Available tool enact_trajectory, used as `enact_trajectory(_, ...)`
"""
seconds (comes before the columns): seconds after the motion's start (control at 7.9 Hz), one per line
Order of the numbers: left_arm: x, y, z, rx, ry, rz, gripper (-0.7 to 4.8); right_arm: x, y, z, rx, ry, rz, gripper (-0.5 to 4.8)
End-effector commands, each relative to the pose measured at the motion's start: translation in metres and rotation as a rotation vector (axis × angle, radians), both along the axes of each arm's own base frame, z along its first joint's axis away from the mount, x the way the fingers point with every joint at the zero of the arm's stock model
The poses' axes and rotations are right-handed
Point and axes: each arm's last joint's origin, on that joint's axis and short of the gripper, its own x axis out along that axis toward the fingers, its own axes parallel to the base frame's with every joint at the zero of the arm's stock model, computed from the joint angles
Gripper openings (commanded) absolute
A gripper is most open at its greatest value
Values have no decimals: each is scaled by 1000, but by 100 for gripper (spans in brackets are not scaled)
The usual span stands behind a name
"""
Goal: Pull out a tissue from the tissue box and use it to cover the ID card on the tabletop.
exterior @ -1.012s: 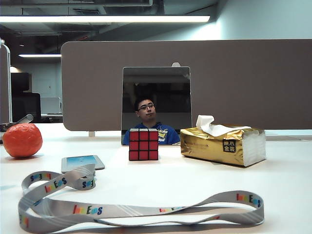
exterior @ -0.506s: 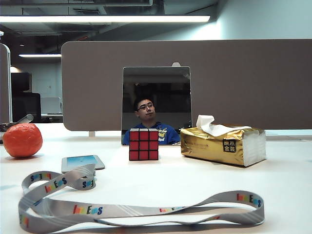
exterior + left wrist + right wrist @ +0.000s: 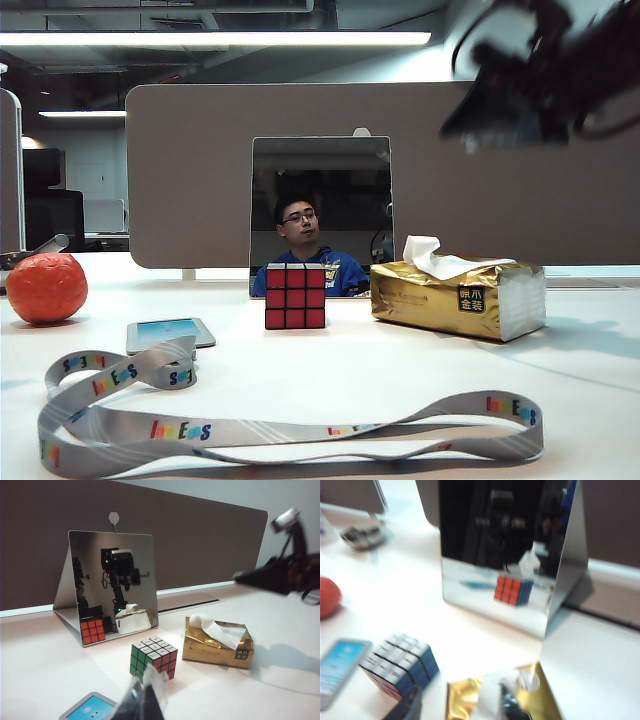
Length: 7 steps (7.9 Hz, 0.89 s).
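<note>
The exterior view sits low at the bench [image 3: 400,380] edge, facing the mirror [image 3: 320,215]. Both wrist views look down from nearer, sharing the cube [image 3: 153,657] and tissue box [image 3: 217,647]; the right is closest and blurred.

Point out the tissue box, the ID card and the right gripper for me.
tissue box [image 3: 440,299]: exterior view, on its gold front face.
ID card [image 3: 168,331]: exterior view, on its light-blue face.
right gripper [image 3: 457,707]: right wrist view, midway between its blurred fingertips, just above the gold pack.

Bright ceiling strip light [image 3: 215,38] overhead; soft shadows on the table [image 3: 400,375] — right wrist view blurred throughout.
</note>
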Motion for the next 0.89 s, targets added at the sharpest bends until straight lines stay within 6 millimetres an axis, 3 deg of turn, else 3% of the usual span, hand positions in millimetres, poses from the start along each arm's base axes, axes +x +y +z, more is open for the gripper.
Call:
enact_trajectory(0.13, -1, 0, 2, 1, -16, -6, -6, 14, 9, -17, 1, -2, 4, 185)
enact_trajectory(0.25, 0, 0, 2, 1, -15, -6, -6, 23, 11, -34, -20, 45, -19, 273)
enact_trajectory(0.76, 0, 0, 2, 1, -15, -5, -6, 40, 15, -59, -42, 78, -42, 277)
enact_trajectory(0.89, 0, 0, 2, 1, -15, -5, -6, 44, 17, -70, -49, 100, -42, 311)
